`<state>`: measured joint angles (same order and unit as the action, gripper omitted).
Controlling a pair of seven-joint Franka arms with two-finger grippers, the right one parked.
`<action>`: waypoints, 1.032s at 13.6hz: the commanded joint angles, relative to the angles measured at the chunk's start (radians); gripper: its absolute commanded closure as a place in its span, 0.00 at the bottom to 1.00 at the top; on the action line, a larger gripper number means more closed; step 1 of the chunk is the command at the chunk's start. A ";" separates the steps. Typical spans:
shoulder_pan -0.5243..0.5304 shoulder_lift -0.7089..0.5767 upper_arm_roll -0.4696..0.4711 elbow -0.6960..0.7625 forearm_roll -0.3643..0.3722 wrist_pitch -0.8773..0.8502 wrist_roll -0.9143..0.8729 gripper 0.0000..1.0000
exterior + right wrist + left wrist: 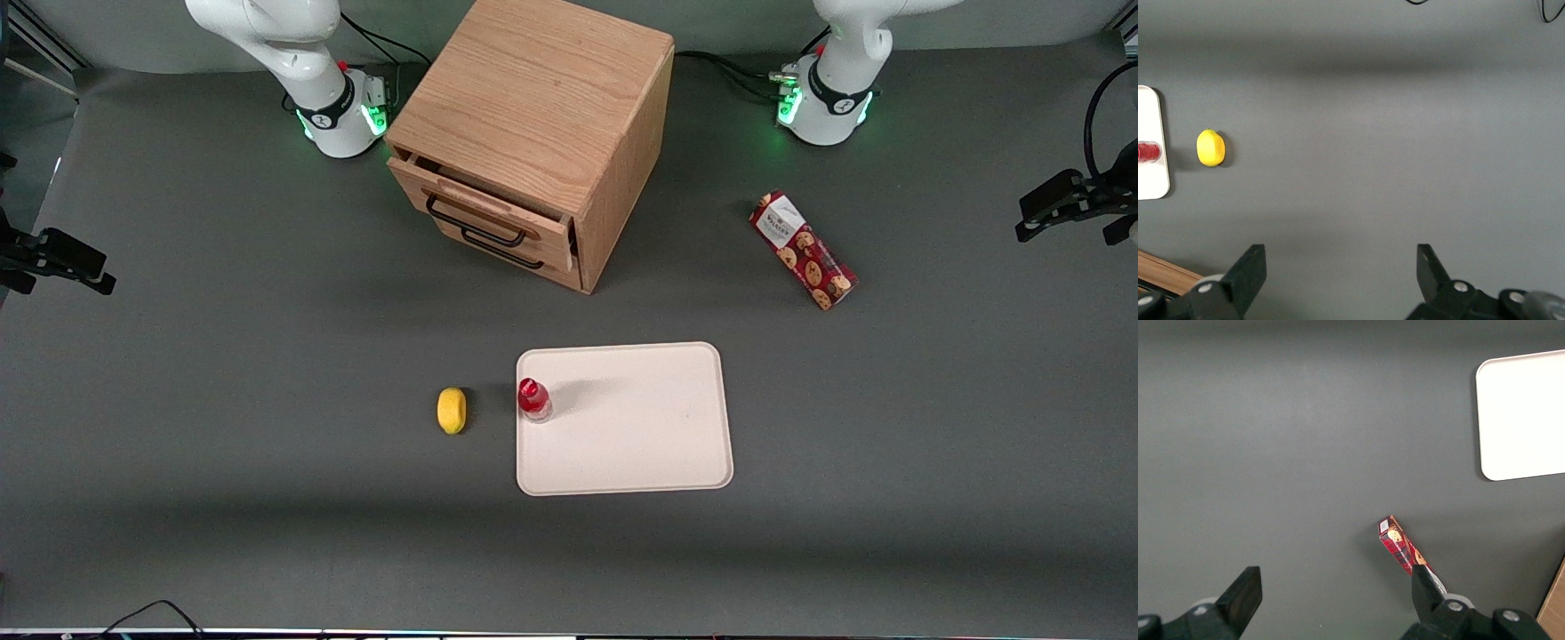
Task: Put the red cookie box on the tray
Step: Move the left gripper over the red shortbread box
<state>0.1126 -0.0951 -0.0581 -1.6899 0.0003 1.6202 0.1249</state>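
Your claw (1331, 600) hung wide apart and empty above the grey bench (222, 533), raised well clear of everything, both fingers (1245, 590) showing plainly in the wrist view. Nearest the front camera, the tray (640, 444) lay flat on the bench, most of it bare and ready to take a load, with a small red-capped bottle (533, 399) standing just inside its rim and a yellow lemon-like object (452, 410) beside it on the bench. Farther back, toward your working arm's end, the red cookie box (803, 250) lay flat and angled, well apart from the tray, untouched. Farthest stood the wooden drawer cabinet (533, 133), its top drawer slightly open. You had the pickup yet to make, judging by the gap.
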 commanded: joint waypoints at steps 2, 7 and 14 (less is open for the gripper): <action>-0.007 0.003 0.006 0.009 -0.002 -0.036 0.018 0.00; -0.021 0.014 -0.011 -0.164 -0.046 -0.066 -0.274 0.00; -0.025 -0.078 -0.100 -0.642 -0.121 0.321 -0.591 0.00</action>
<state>0.0966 -0.0786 -0.1379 -2.1526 -0.1004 1.8152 -0.3988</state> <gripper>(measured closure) 0.000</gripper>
